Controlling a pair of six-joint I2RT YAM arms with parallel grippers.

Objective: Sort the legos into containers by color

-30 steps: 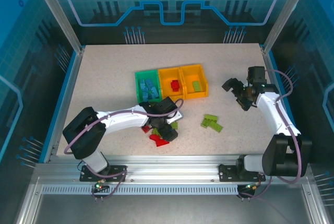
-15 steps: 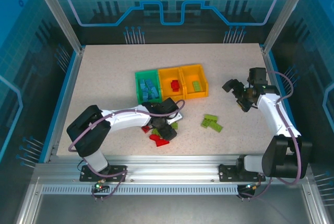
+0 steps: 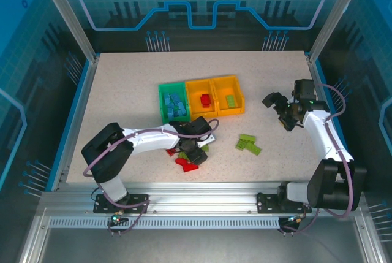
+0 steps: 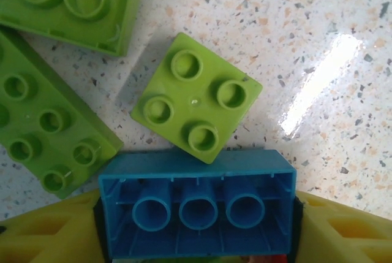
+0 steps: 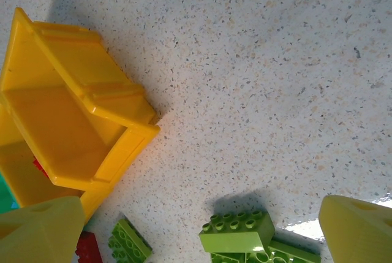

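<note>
Top view: three glossy open-top rectangular plastic bins joined in a row. The green bin (image 3: 162, 100) holds blue bricks (image 3: 176, 105), the middle orange-yellow bin (image 3: 191, 100) one red brick (image 3: 205, 99), the right orange-yellow bin (image 3: 239, 97) one lime brick (image 3: 230, 100). The left gripper (image 3: 195, 151) is low over a red-and-lime brick pile (image 3: 187, 163) just in front of the row. The right gripper (image 3: 278, 111), jaws wide apart, is right of the row.

Left wrist: a small blue hollow-backed plastic brick (image 4: 196, 208), three tubes toward the camera, long axis crosswise. The yellow fingers (image 4: 43, 232) are pressed on both its short ends. A square four-stud lime brick (image 4: 196, 97), turned diagonal, touches it.

Right wrist: an eight-stud lime brick (image 5: 236, 231) lies on the speckled tabletop (image 5: 257, 79).
</note>
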